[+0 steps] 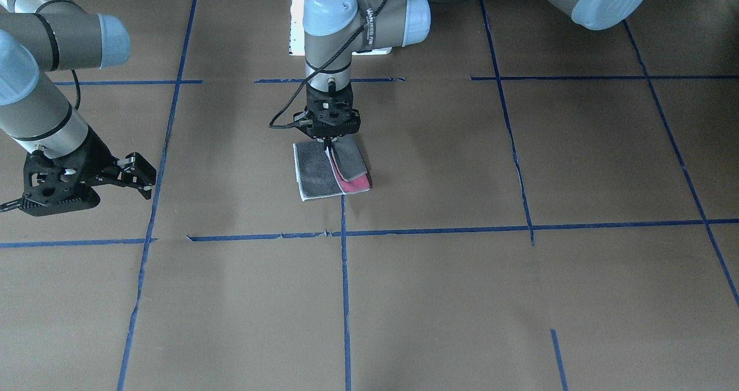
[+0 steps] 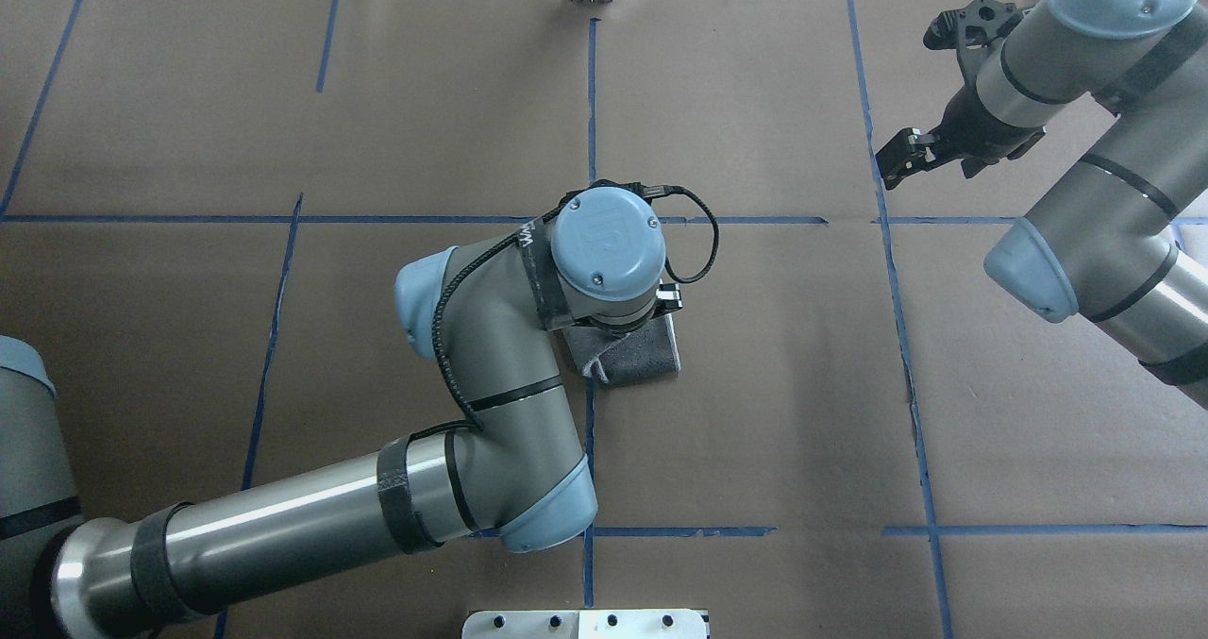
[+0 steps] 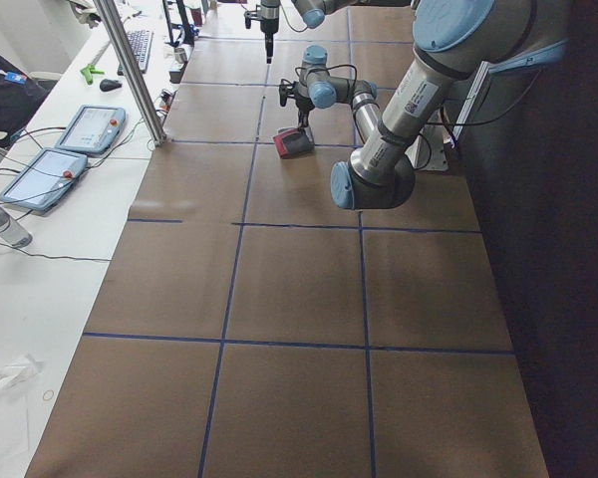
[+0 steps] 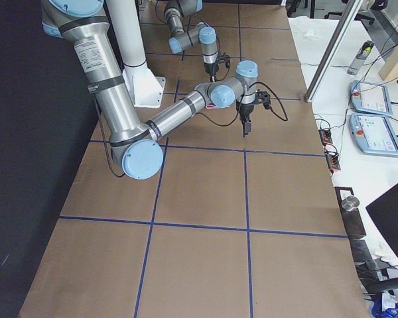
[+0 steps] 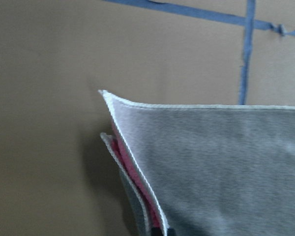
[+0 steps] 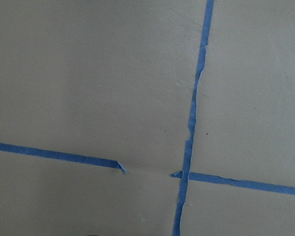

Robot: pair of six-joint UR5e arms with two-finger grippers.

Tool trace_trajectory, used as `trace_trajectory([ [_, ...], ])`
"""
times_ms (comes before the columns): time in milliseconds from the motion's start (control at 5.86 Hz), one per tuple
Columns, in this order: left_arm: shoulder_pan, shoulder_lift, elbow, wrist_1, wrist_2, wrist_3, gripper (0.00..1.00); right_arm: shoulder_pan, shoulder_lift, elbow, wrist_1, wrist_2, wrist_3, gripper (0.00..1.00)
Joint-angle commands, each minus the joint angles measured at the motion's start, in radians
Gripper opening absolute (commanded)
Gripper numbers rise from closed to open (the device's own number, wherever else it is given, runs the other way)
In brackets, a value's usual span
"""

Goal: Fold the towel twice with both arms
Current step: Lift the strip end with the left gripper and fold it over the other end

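The towel (image 1: 316,174) lies folded near the table's middle, grey face up, with a pink strip along one edge. My left gripper (image 1: 329,144) points straight down and is shut on the towel's side edge, and a grey flap hangs lifted from it. In the overhead view the towel (image 2: 646,358) peeks out from under the left wrist. The left wrist view shows grey layers (image 5: 221,162) with pink between them and the fingertips (image 5: 160,231) pinching the cloth. My right gripper (image 1: 147,177) hovers open and empty well to the side, also seen overhead (image 2: 897,153).
The table is covered in brown paper with a grid of blue tape lines (image 1: 344,275). A white base plate (image 1: 295,27) sits at the robot's side. Tablets (image 3: 65,149) and cables lie on the white bench beyond the table's far edge.
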Motion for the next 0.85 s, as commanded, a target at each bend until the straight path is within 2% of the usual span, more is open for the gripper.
trace_trajectory([
  [0,0.037,-0.065,0.092,-0.006,0.042,0.007,0.0,0.013,-0.005,0.0,-0.001,0.009,-0.011,1.0],
  [341,0.06,-0.087,0.138,-0.012,0.057,0.013,0.0,0.013,-0.007,0.0,-0.001,0.009,-0.011,1.0],
  [512,0.066,-0.09,0.138,-0.014,0.06,0.019,0.39,0.013,-0.007,0.0,0.0,0.009,-0.009,1.0],
  [682,0.065,-0.093,0.126,-0.013,0.057,0.076,0.99,0.013,-0.007,0.0,0.0,0.009,-0.011,1.0],
])
